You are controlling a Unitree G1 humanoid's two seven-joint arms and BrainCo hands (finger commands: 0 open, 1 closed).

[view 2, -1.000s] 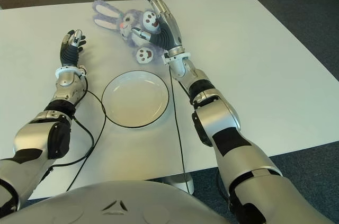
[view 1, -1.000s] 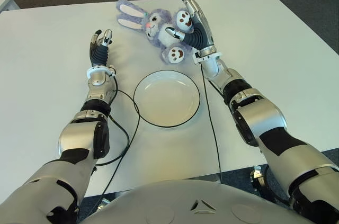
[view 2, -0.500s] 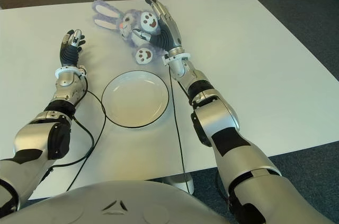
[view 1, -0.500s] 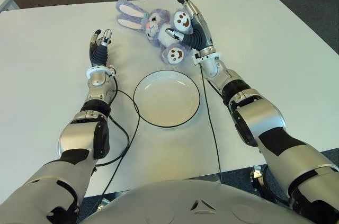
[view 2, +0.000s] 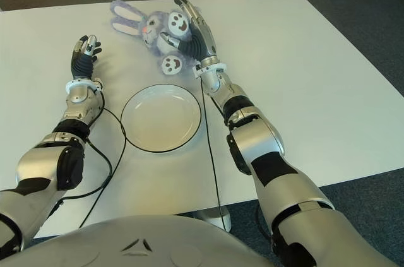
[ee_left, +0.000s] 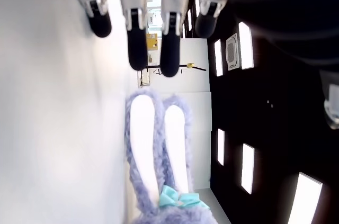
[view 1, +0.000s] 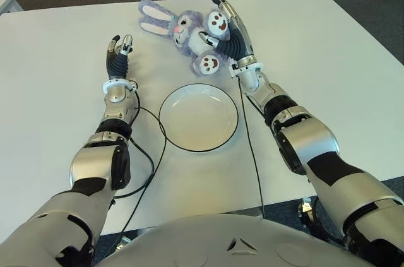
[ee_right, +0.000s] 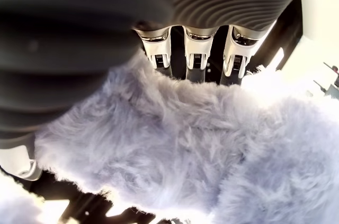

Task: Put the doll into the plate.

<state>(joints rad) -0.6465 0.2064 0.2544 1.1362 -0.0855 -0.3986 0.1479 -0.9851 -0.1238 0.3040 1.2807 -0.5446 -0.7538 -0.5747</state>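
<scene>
Lavender plush doll (view 1: 189,30) with brown-pawed white soles; white plate (view 1: 198,117) rimmed black; white table (view 1: 328,59).

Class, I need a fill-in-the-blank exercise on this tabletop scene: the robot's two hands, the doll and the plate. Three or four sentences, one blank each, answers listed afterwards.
1. The doll is a purple plush ____ with long ears.
2. The ____ hand is pressed against the doll; the left hand holds nothing.
3. The white plate has ____ on it.
4. The doll lies on the table on the ____ side of the plate from the robot.

Missing words: rabbit; right; nothing; far
</scene>
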